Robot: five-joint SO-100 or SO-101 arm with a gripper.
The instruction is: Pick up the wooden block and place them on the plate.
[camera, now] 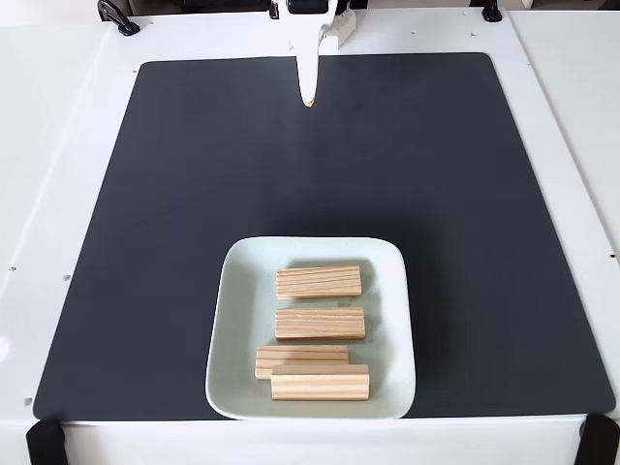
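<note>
Several pale wooden blocks lie inside the mint-white square plate [242, 291] near the front of the mat. One wooden block [319, 281] is at the plate's far side and another [320, 323] lies just in front of it. At the near side a block [320, 383] rests partly over one behind it [295, 355]. My white gripper [308, 97] hangs at the far edge of the mat, well away from the plate. Its fingers are pressed together into one taper with an orange tip, holding nothing.
A black mat [194, 194] covers most of the white table [58, 145]. Black clamps sit at the table's far corners [116, 17] and black straps at its near corners [44, 441]. The arm's base is at the top centre.
</note>
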